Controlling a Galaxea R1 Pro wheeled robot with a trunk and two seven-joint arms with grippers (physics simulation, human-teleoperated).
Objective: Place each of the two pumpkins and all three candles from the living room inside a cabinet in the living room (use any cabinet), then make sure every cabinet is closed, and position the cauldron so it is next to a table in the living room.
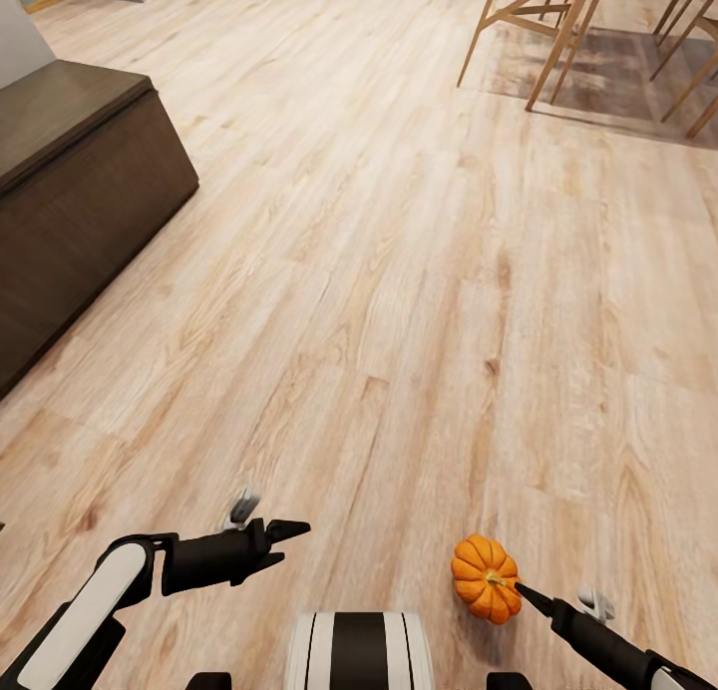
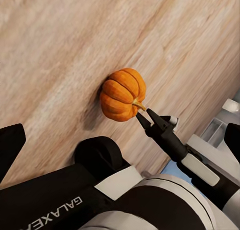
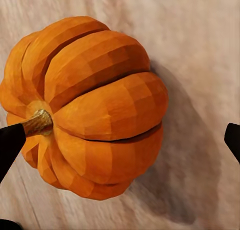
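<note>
Lying on the pale wood floor (image 1: 399, 271) at about five o'clock in the head view: one pumpkin (image 1: 485, 577), standing upright, stem toward the right gripper (image 1: 527, 595). Fingertips drawn close at the stem as seen from the left wrist (image 2: 146, 119), yet spread wide to either edge in the right wrist's own view, one tip just beside the stem; spread or clenched, cannot tell. Left gripper (image 1: 284, 542) at seven o'clock, fingers parted, holding nothing. Cabinet (image 1: 80, 201) at ten o'clock, well apart; chairs (image 1: 543, 22) at one o'clock.

Likely light and rigid, with a smooth ribbed rind prone to rolling or slipping. Stem too thin and tapered for a sure hold; better taken across the broad body, fingers seated in opposite grooves between ribs.
</note>
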